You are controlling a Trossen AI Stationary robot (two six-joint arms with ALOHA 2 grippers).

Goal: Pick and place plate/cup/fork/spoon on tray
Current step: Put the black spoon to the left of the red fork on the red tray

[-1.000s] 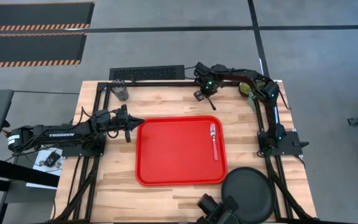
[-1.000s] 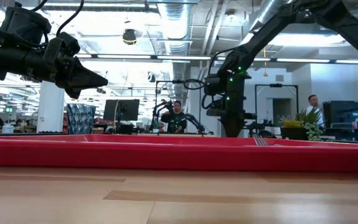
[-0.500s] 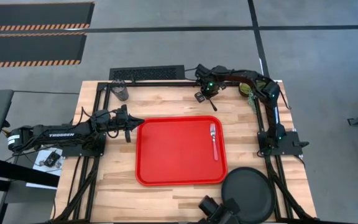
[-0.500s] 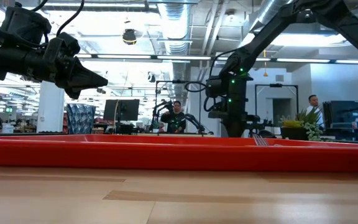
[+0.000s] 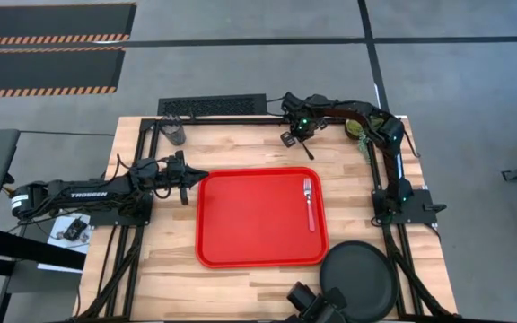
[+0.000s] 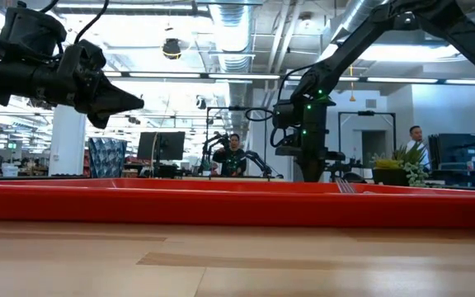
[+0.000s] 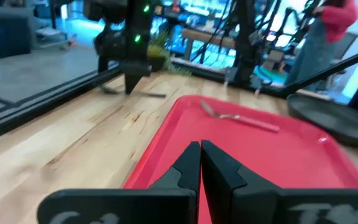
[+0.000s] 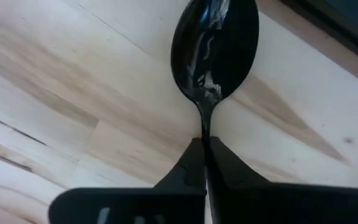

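Note:
The red tray (image 5: 249, 224) lies mid-table with the pale fork (image 5: 310, 203) on its right part. The black plate (image 5: 357, 280) lies on the table at the near right corner. The dark cup (image 5: 176, 133) stands at the far left. My right gripper (image 5: 295, 136) is near the far edge, shut on the black spoon (image 8: 216, 50), whose handle (image 5: 308, 151) sticks out toward the tray. My left gripper (image 5: 202, 175) is shut and empty, hovering above the tray's left rim (image 7: 160, 143). My right gripper pinches the spoon's thin neck (image 8: 205, 127), just behind the oval bowl, between its two fingers. The bowl juts out past the fingertips, over the wood. The handle runs back between the fingers. Whether the spoon is clear of the table, I cannot tell.
A small green potted plant (image 5: 357, 130) stands at the far right, beside the right arm. A black grille (image 5: 212, 106) lies along the far edge. People and other equipment show in the room beyond the table (image 6: 236, 157). Bare wood lies between the tray and the far edge.
My right gripper has just closed. The spoon's handle now shows below it, pointing toward the tray.

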